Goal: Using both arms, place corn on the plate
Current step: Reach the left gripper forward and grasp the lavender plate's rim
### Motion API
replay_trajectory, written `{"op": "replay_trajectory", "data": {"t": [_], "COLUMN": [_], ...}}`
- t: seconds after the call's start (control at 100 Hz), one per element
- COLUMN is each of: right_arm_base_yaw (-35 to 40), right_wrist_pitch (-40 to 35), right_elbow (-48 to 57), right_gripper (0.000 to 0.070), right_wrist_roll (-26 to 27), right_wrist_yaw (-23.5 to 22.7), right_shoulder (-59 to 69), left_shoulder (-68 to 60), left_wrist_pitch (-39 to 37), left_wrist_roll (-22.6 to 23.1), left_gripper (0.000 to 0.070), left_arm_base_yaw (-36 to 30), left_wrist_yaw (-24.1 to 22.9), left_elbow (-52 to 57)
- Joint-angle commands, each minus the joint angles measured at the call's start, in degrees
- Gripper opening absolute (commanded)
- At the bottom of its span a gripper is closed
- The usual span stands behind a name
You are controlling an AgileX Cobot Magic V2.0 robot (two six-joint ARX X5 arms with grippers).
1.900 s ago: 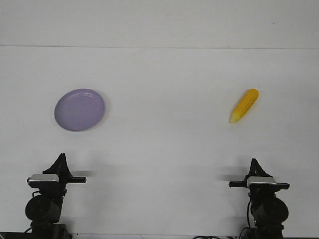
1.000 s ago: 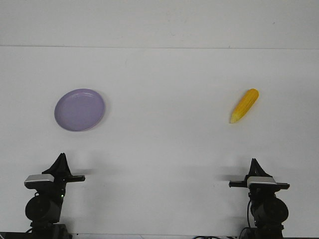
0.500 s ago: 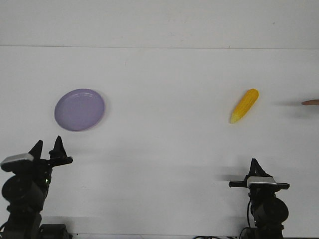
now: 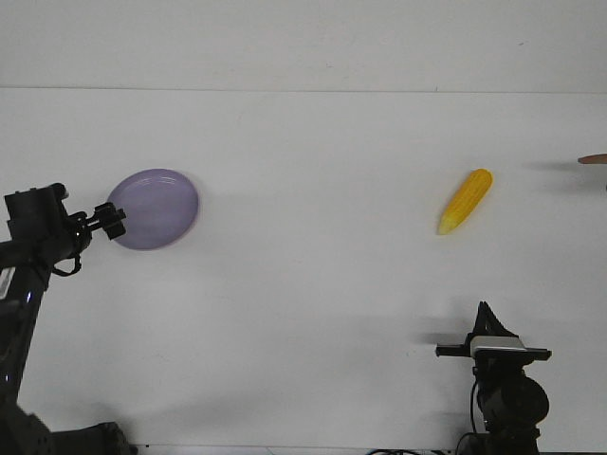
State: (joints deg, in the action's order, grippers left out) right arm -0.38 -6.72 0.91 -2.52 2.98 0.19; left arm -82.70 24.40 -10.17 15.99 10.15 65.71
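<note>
The lavender plate [image 4: 156, 209] lies on the white table at the left. The yellow-orange corn [image 4: 465, 201] lies at the right, its pale tip pointing toward the front. My left gripper [image 4: 111, 222] is raised at the plate's left rim, fingers wide apart and holding nothing. My right gripper [image 4: 486, 311] rests low at the front right, well in front of the corn, with its fingers together in one point and nothing in them.
A fingertip-like object [image 4: 593, 159] pokes in at the right edge, behind and to the right of the corn. The table's far edge runs across the back.
My left arm has risen from the front left, opened its fingers and swung up to the plate's left rim. The object at the right edge appeared. The right arm has not moved.
</note>
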Motion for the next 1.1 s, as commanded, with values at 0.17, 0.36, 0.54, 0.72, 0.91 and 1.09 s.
{"op": "replay_trajectory", "data": {"t": [0.17,0.36,0.54,0.72,0.91,1.09], "right_arm_base_yaw": [0.0,0.0,0.0,0.0,0.0,0.0], "right_wrist_pitch": [0.68,0.68,0.7,0.7,0.68,0.7], "right_elbow": [-0.2,-0.2,-0.2,-0.2,-0.2,-0.2], "right_gripper": [0.0017,0.0017,0.0017,0.0017,0.0017,0.0017], "right_wrist_roll": [0.87,0.87,0.87,0.87,0.87,0.87], "right_wrist_yaw": [-0.02,-0.02,-0.02,-0.02,-0.02,-0.02], "right_shoulder": [-0.11,-0.11,-0.11,-0.11,-0.11,-0.11], "left_shoulder": [-13.27,-18.27,-19.87,-20.79,-20.81,-21.07], "left_wrist_pitch": [-1.97,-4.35,-7.3,-8.35,-9.11,-9.03], "left_wrist_roll": [0.22,0.22,0.02,-0.02,-0.09,-0.15], "left_gripper": [0.0464,0.0463,0.0448,0.0395,0.0245,0.0079], "left_arm_base_yaw": [0.94,0.92,0.92,0.87,0.72,0.35], "left_wrist_yaw": [1.55,1.68,1.55,1.53,1.53,1.51], "left_elbow": [4.87,5.18,5.18,5.16,5.16,5.16]}}
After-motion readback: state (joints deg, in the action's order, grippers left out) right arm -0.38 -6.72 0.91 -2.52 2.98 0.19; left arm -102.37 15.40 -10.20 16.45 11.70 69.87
